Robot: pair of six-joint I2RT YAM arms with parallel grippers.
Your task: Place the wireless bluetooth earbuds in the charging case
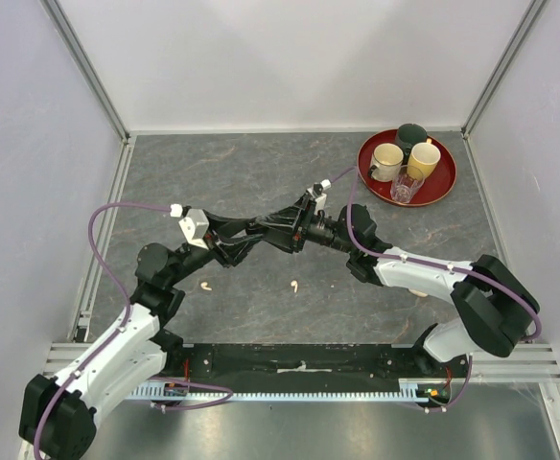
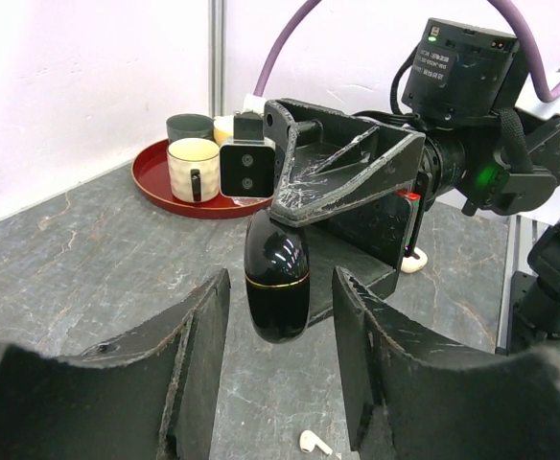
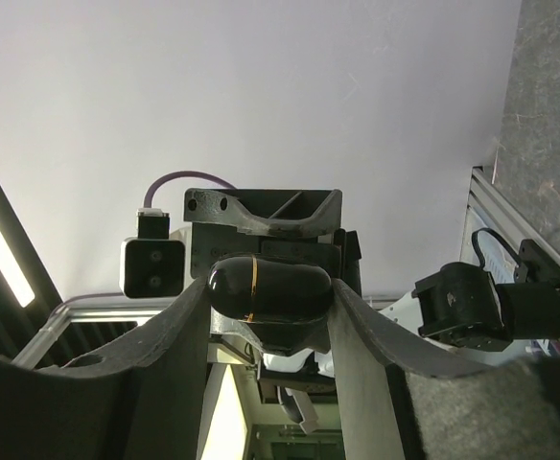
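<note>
Gripper status: right gripper (image 3: 270, 299) pinches the charging case (image 2: 276, 278) lengthwise, its fingers pressed against the case's two ends. The charging case is glossy black and egg-shaped, with a thin gold seam line around it, and the lid looks closed. It is held in the air over the middle of the tabletop (image 1: 261, 172). In the left wrist view one end points down.

Opposite it, the left gripper (image 2: 280, 287) is about half open and faces the right gripper head-on. In the left wrist view the charging case shows between the two left fingers with a gap on either side. No contact is seen.

Two cream-white earbuds lie on the tabletop, outside the charging case. The left earbud (image 1: 205, 285) is close to the left arm's elbow. The right earbud (image 1: 295, 286) lies just to the near side of where the grippers meet, and it also shows at the bottom edge of the left wrist view. The two are well apart from each other.

At the far right of the tabletop is a round red tray (image 1: 440, 189), well apart from both grippers. It carries a cream mug (image 1: 387, 160), a yellow cup (image 1: 424, 156), a dark cup (image 1: 412, 134) and a clear glass (image 1: 407, 187), standing close together.
</note>
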